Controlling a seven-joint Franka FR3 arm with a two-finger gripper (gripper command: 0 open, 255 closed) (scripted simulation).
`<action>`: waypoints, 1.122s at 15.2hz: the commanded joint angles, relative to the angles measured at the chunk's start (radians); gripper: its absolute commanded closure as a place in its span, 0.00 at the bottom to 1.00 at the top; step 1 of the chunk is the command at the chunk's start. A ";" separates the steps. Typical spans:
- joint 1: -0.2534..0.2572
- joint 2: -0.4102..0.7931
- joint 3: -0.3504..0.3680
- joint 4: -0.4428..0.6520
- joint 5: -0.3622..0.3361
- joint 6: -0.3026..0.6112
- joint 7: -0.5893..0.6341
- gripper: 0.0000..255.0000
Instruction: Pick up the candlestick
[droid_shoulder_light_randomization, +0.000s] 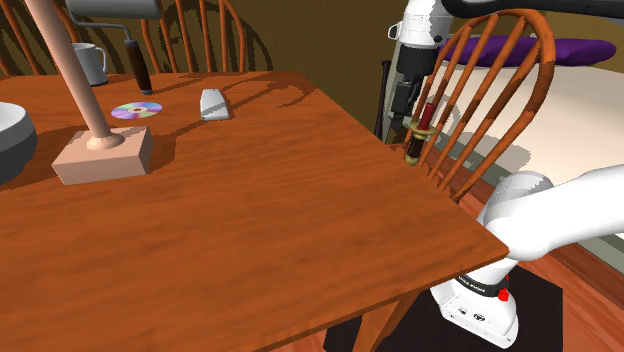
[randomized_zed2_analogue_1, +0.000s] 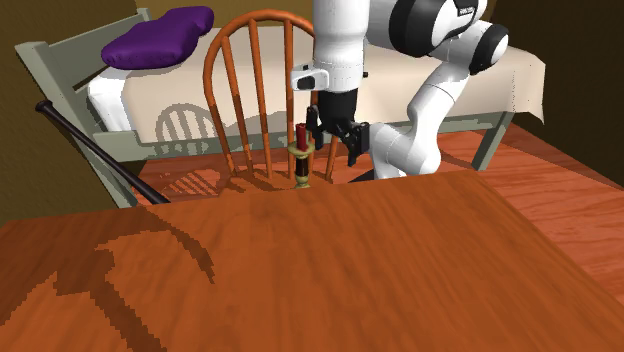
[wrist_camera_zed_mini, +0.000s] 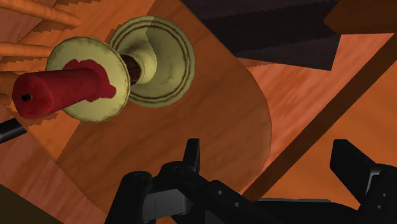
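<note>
A brass-coloured candlestick (droid_shoulder_light_randomization: 417, 128) (randomized_zed2_analogue_1: 301, 160) (wrist_camera_zed_mini: 149, 60) with a red candle is seen upright on the seat of a spindle-back chair, just beyond the edge of a wooden table (droid_shoulder_light_randomization: 300, 210). It is judged stiff and fairly light, but smooth, likely slippery and top-heavy, and it could easily be tipped off the seat. The narrow stem between the flared round base and the wide drip pan is judged the best place to be gripped, not the candle. The white arm (randomized_zed2_analogue_1: 340, 40) is bent over the table edge with the wrist pointed downward. The black gripper (droid_shoulder_light_randomization: 404, 112) (randomized_zed2_analogue_1: 338, 150) (wrist_camera_zed_mini: 272, 159) is held just beside the candlestick, its fingers spread wide with nothing between them.
</note>
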 joint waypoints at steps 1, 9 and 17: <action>0.000 0.000 0.000 0.000 0.000 0.000 0.000 0.00; -0.080 0.023 -0.161 0.063 -0.123 -0.042 -0.132 0.00; -0.116 0.036 -0.240 0.046 -0.180 -0.007 -0.192 0.00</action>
